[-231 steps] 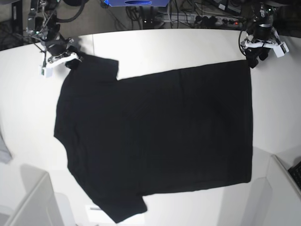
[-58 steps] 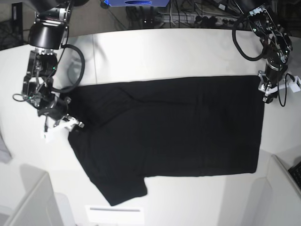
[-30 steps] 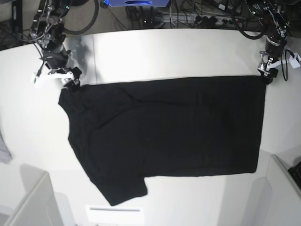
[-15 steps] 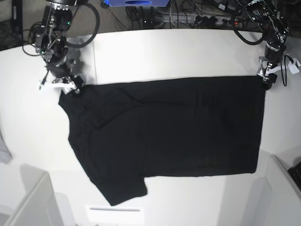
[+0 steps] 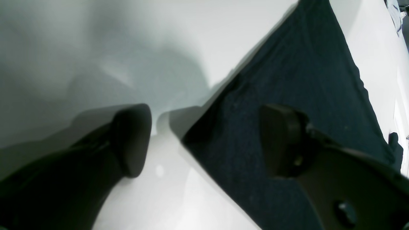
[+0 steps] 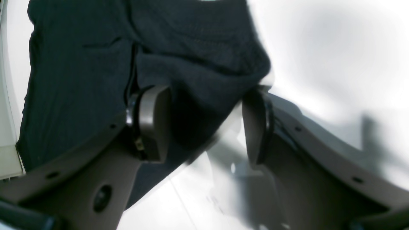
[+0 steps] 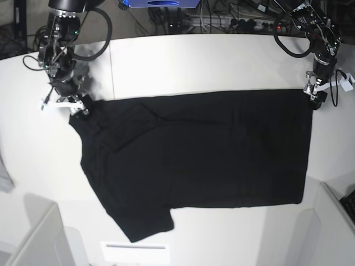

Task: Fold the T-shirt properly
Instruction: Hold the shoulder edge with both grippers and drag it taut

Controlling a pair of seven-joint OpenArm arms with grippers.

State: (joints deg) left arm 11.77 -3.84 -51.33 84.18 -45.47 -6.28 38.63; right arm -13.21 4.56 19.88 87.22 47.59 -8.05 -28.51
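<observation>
Black cloth of the T-shirt (image 7: 194, 160) is lying half-folded on the table (image 7: 194, 61), both the left gripper (image 7: 314, 97) and right gripper (image 7: 76, 106) now straddling its far corners, jaws spread, regrasping for another fold.

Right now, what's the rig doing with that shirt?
The two arms are working on a black T-shirt lying partly folded on the white table. Each end effector sits at one far corner of the shirt. The left end effector is open, straddling the cloth corner with one finger over the fabric. The right end effector is open too, with the bunched corner between its fingers. Neither has closed on the cloth.
</observation>
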